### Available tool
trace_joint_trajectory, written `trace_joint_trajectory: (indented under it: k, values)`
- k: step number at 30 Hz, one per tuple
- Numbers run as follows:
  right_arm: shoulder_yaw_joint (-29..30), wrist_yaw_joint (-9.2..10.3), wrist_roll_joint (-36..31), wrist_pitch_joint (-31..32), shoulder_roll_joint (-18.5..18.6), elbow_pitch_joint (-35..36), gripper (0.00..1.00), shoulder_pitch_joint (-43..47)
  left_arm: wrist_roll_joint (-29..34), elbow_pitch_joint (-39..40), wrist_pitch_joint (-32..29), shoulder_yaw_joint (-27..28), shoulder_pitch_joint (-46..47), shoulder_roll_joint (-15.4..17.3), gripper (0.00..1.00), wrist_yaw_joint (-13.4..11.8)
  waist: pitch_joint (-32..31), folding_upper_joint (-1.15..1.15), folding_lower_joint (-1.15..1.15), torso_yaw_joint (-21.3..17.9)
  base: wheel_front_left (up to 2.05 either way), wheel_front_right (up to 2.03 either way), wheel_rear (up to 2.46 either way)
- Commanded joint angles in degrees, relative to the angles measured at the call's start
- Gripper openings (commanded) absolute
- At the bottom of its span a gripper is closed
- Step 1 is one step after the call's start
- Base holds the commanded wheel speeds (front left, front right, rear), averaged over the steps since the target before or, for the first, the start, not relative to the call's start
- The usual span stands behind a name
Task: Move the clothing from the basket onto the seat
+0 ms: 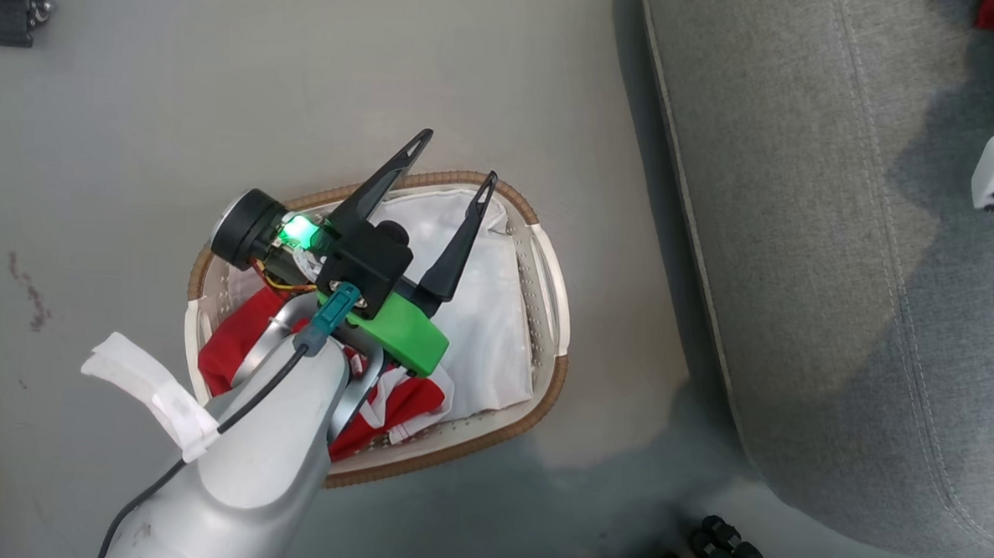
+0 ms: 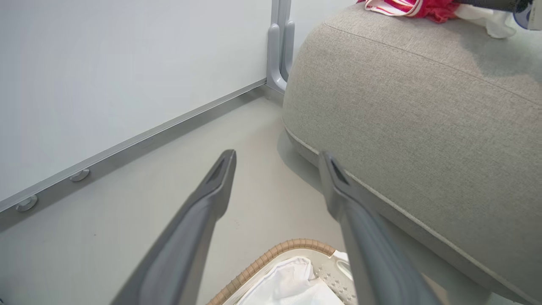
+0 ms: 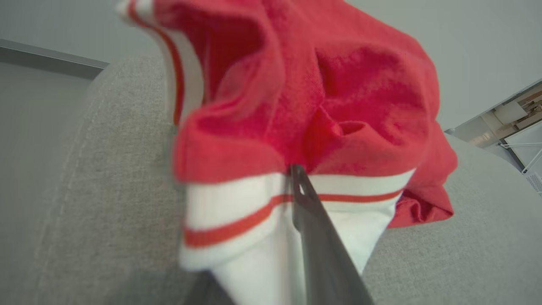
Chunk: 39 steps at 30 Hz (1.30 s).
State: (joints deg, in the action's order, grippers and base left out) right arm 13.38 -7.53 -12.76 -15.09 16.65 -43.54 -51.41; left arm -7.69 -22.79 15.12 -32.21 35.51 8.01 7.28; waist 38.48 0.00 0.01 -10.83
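While the left gripper (image 1: 458, 155) hangs over the basket (image 1: 558, 332) with jaws released and empty, one red garment (image 1: 234, 347) lies inside the basket, partly under that forearm, beside the white liner (image 1: 487, 312). Beyond the basket, over the seat (image 1: 801, 242), the right gripper (image 3: 298, 169) is opening on the second garment (image 3: 338, 84). Judged step: dropping that piece; next, the left jaws must dip and pinch red cloth, not liner. The basket's rim and liner crowd the reach.

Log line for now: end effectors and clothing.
left end effector: open, above basket | right end effector: opening on red garment at seat | second red garment: in basket
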Motion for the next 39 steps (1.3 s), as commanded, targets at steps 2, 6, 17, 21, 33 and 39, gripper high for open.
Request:
trace_joint_trajectory:
  k: [2, 6, 17, 21, 33, 39]
  values:
    - [-0.1, 0.08, 1.5, -0.1, -0.3, 2.5, 1.0, 2.8, -1.0, -0.3, 0.1, -0.1, 0.1, -0.3, 1.0, 0.2, -1.8, 0.0, -0.01, -0.3, 0.0, 0.0, 0.0]
    - [-0.8, 0.08, 2.7, -0.1, -0.4, 6.1, 1.0, 7.8, -1.8, -0.6, 0.1, -0.2, -1.5, -0.8, 1.0, 0.2, -4.8, 0.0, -0.01, -0.3, 0.0, 0.0, 0.0]
    - [-1.4, 0.08, 5.2, -0.1, 1.5, 10.6, 1.0, 19.8, -4.6, -0.8, 0.1, 1.7, -7.4, -2.5, 1.0, 0.2, -16.4, 0.0, -0.01, 3.0, 0.0, 0.0, 0.0]
    - [-2.6, 0.08, 5.8, -0.1, 1.8, 11.1, 1.0, 23.4, -5.1, -0.6, 0.1, 3.3, -10.5, -3.0, 1.0, 0.1, -20.7, 0.0, -0.01, 4.7, 0.0, 0.0, 0.0]
    - [-5.8, 0.08, 9.3, -0.1, -1.7, 14.9, 1.0, 24.6, -6.2, 0.0, 0.1, 10.5, -19.3, -4.0, 1.0, -1.0, -30.7, 0.0, -0.01, 8.2, 0.0, 0.0, 0.0]
    - [-4.8, 0.08, 10.2, -0.1, -8.3, 16.3, 1.0, 26.6, -7.1, 0.3, 0.1, 15.1, -23.6, -4.4, 1.0, -1.9, -33.8, 0.0, -0.01, 9.7, 0.0, 0.0, 0.0]
